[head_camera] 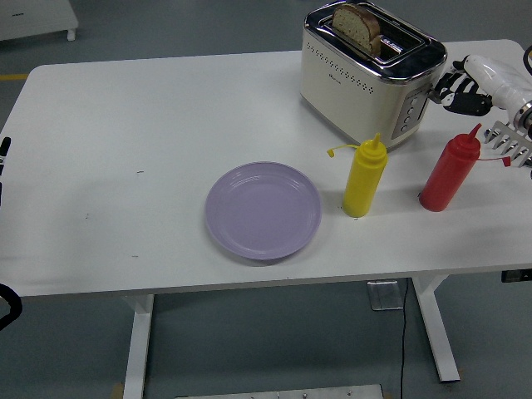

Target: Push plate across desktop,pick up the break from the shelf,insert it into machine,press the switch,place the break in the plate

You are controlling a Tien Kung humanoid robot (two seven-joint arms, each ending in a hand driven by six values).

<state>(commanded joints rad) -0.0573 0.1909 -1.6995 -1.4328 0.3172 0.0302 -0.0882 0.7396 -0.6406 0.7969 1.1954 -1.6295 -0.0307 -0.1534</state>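
Head view
My right hand [462, 86]: in from the right edge, fingers curled and holding nothing, fingertips at the lever [438, 94] on the toaster's end face; whether they touch it I cannot tell.
My left arm: only a dark sliver at the left edge [3, 154]; its fingers do not show.
Toaster [370, 73]: cream body, chrome top, at the far right of the white table [125, 133].
Bread [357, 25]: one slice standing upright in the toaster's near slot, its top sticking out.
Plate [263, 210]: lilac, lying flat near the table's front edge, well left of my hand.
Yellow squeeze bottle [364, 178]: upright, just in front of the toaster, right of the plate.
Red squeeze bottle [449, 171]: upright, just below my hand, closest thing to my wrist.
Metal rack [514, 143]: silver prongs at the right edge, beside the red bottle.
Writing: a small dark mark on the toaster's long side, too small to read; bottles show no label.
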